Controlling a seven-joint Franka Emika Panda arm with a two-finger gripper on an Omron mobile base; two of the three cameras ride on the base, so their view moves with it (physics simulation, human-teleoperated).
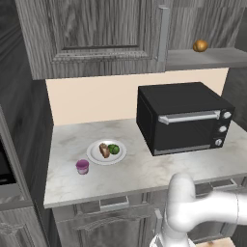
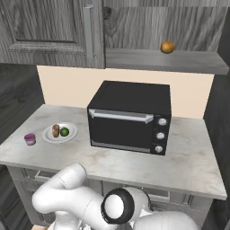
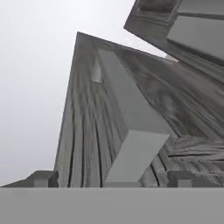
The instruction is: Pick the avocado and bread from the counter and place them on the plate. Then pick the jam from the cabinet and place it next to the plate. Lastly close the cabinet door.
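The white plate (image 1: 107, 161) (image 2: 59, 139) lies on the counter (image 1: 144, 169) (image 2: 188, 157) at the left, with the brown bread (image 1: 104, 150) (image 2: 55, 130) and the green avocado (image 1: 113, 149) (image 2: 64, 131) side by side on it. The pink jam (image 1: 82, 166) (image 2: 30, 139) stands upright just left of the plate, apart from it. Above, the cabinet door (image 1: 96, 34) (image 2: 45, 27) leaves the shelf to its right uncovered. In the hand view my gripper (image 3: 110, 179) is open, its tips on either side of the door's grey bar handle (image 3: 127, 122), seen close up.
A black microwave (image 1: 181, 116) (image 2: 130, 114) sits on the counter right of the plate. An orange-brown round fruit (image 1: 200, 46) (image 2: 167, 46) rests on the open cabinet shelf (image 1: 207, 58) (image 2: 157, 60). Grey drawers run under the counter's front edge.
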